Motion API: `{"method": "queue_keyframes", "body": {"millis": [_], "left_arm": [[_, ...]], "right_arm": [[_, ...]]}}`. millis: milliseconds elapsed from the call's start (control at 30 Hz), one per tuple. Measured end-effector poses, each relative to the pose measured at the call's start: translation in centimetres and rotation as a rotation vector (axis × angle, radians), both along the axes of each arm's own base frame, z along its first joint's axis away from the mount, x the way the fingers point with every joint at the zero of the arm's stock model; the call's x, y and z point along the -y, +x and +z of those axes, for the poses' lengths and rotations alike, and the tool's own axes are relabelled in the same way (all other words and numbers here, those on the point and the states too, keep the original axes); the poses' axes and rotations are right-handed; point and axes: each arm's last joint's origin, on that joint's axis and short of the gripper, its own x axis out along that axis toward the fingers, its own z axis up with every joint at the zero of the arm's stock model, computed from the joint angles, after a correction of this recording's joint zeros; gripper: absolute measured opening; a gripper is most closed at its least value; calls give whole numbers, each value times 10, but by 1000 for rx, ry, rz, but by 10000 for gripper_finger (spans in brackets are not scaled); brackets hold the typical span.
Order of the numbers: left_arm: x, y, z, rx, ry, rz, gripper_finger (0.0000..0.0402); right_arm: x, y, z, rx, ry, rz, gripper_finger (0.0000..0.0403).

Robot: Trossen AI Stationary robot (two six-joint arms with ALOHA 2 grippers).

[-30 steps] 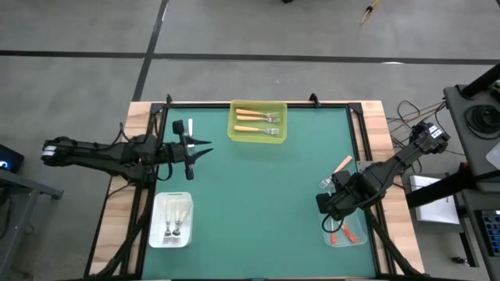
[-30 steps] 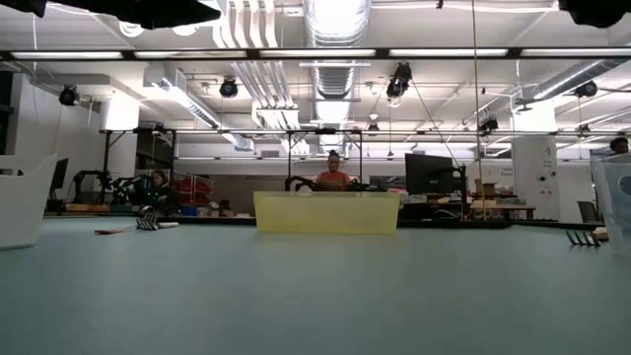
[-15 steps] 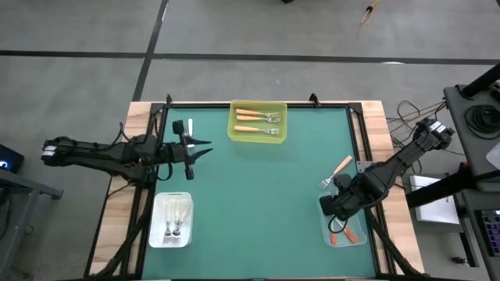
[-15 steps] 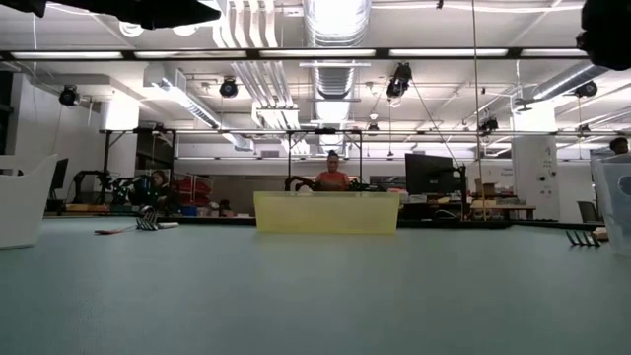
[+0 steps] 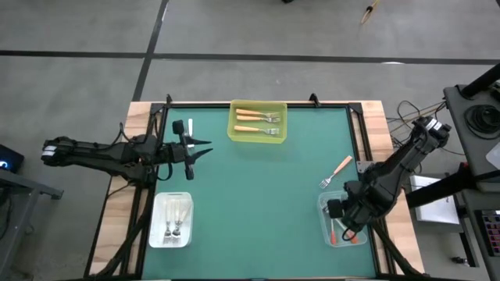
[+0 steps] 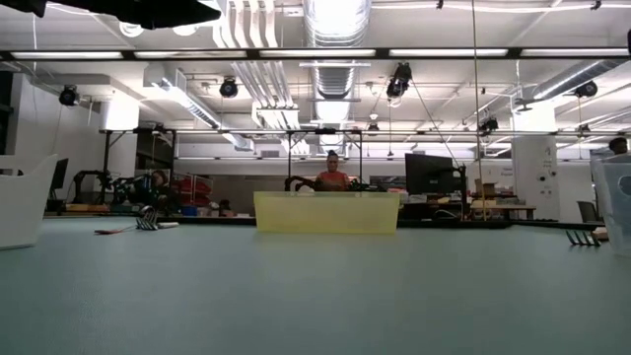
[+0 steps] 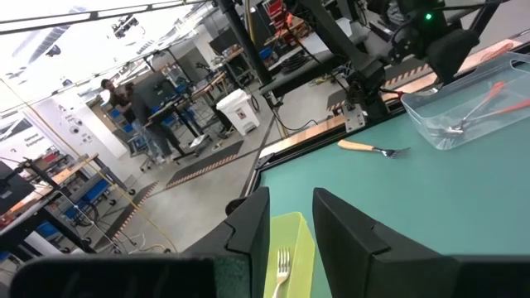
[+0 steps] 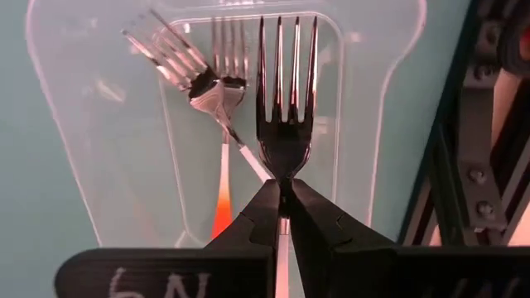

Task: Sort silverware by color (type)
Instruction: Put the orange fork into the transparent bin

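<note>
A green table is in the lower middle of the high view. At its four o'clock the right gripper is pinching a fork, tines forward, over the clear bin. Releasing low should land it beside two red-orange forks; its own handle is hidden, probably red-orange.

Both arms are dark, near-black, built of slim jointed links with black cables looping beside them. The left gripper ends in two thin pointed black fingers, angular and matte. The right gripper has wedge-shaped black fingers and handwritten white markings on its dark front bar.
</note>
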Motion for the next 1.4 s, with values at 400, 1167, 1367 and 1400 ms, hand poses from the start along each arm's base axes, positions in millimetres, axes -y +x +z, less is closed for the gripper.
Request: {"method": "queue_keyframes", "body": {"millis": [400, 1167, 1367, 1400], "left_arm": [[0, 0, 0, 0, 0, 0, 77], [0, 0, 0, 0, 0, 0, 77], [0, 0, 0, -1, 0, 0, 77], [0, 0, 0, 0, 0, 0, 77]], "right_arm": [[-2, 2, -5, -12, -11, -107, 12], [-10, 9, -24, -78, -92, -36, 12], [-12, 11, -28, -93, -109, -29, 12], [-12, 11, -29, -94, -109, -29, 12]]}}
